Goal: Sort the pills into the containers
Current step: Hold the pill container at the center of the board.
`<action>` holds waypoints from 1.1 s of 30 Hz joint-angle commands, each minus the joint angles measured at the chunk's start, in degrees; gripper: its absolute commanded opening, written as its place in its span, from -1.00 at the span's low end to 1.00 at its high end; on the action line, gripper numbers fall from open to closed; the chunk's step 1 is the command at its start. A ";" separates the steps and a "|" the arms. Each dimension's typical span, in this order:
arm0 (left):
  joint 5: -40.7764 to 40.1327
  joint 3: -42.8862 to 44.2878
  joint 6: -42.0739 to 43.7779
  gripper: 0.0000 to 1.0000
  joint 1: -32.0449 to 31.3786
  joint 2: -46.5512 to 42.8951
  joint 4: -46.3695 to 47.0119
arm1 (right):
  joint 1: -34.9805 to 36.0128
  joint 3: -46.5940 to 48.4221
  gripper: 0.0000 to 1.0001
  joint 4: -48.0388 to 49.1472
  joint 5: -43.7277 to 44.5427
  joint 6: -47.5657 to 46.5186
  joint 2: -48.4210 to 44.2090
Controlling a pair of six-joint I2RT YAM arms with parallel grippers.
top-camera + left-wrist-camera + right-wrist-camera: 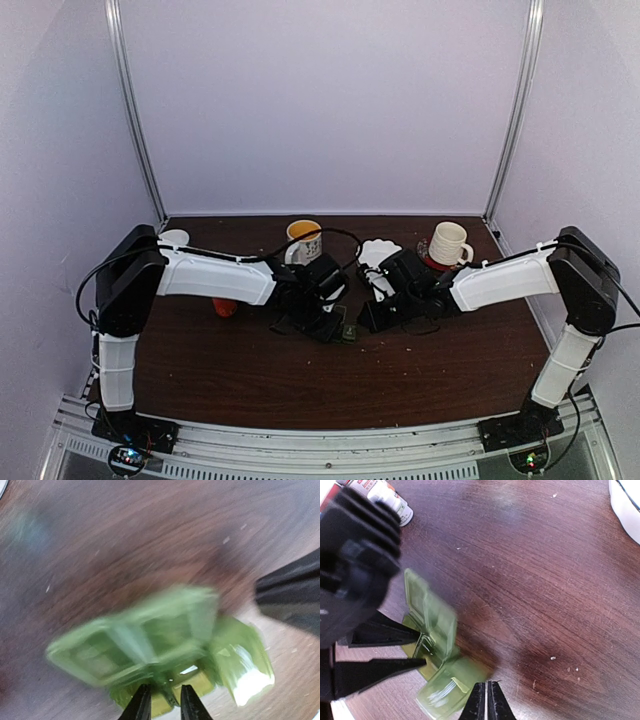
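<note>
Apparently the pill box point(150, 640) is light, thin, slippery plastic. It lies at the middle of the table point(200, 380). The left gripper point(162, 702) has its jaws open around one thin wall, a sensible place to grip. The right gripper point(486, 695) is closed and empty.

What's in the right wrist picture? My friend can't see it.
A see-through green pill box with lids flipped open lies on a dark wooden table, and the left gripper has one end between its open black jaws. The right gripper has its jaws shut beside the box, and a pill bottle shows top left.
</note>
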 commanded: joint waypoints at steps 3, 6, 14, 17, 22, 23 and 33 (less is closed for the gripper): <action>-5.62 1.53 5.76 -0.55 0.51 0.22 -7.18 | -0.37 -2.40 -0.86 1.98 -0.68 -0.37 -2.24; -7.00 2.33 8.63 -0.53 0.69 -0.01 -8.56 | -0.39 -3.08 -0.85 4.24 -0.65 -0.67 -3.04; -0.08 3.15 12.05 -0.49 1.86 -0.96 -4.75 | -0.28 -3.54 -0.85 5.69 -3.69 -1.78 -3.36; 2.03 3.39 11.48 -0.53 2.92 -0.37 -5.11 | -0.13 -4.87 -0.81 6.62 -4.76 -3.35 -4.31; 2.92 3.33 10.95 -0.46 3.33 -0.41 -6.63 | 1.08 -11.43 -0.42 15.48 -5.42 -7.80 -7.95; 3.92 3.15 10.94 -0.45 3.33 -0.33 -6.64 | 1.54 -12.91 -0.29 17.54 -5.14 -8.77 -8.59; 4.55 2.60 11.46 -0.51 3.39 0.76 -6.81 | 9.56 -12.81 -0.09 22.57 6.04 -14.86 -6.90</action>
